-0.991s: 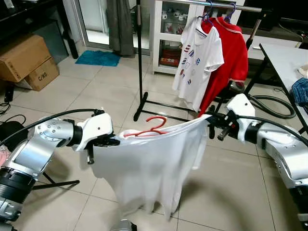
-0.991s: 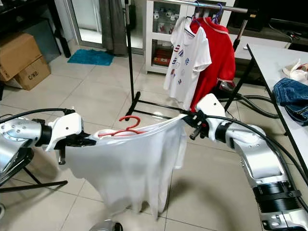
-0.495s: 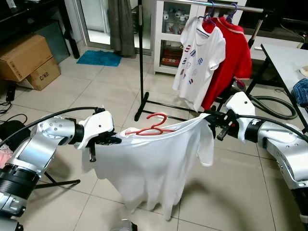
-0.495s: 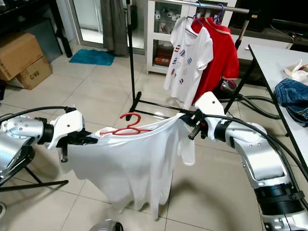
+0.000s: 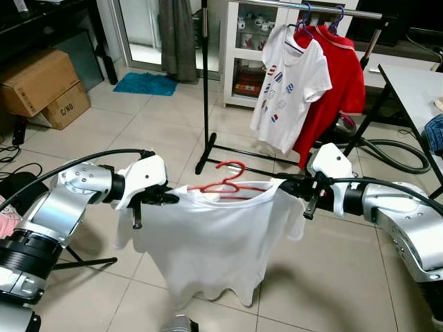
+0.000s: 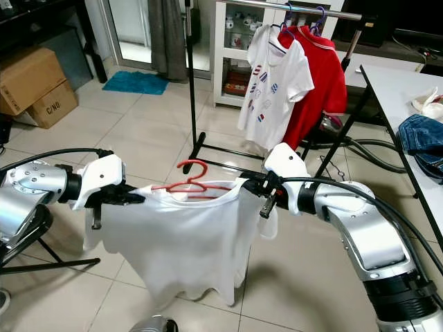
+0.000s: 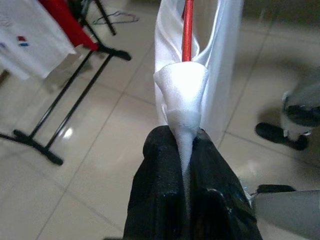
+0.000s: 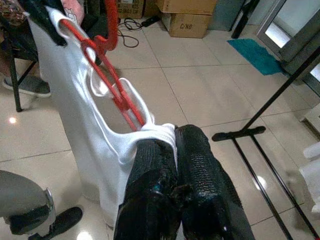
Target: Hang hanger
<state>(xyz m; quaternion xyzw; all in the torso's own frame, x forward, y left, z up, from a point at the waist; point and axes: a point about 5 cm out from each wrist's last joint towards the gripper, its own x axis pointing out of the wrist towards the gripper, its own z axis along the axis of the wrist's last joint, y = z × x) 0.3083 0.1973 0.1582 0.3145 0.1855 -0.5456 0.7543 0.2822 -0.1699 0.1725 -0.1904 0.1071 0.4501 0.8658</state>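
With my left gripper and right gripper each clenched on a shoulder of the white shirt, its red hanger well short of the rack rail, I keep both level so the hook stays upright.

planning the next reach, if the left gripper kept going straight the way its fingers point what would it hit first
The left gripper is shut on a bunched shoulder of the white t-shirt. Straight ahead lies that cloth, then the red hanger arm inside it. Farther along is probably the right gripper, though depth is unclear.
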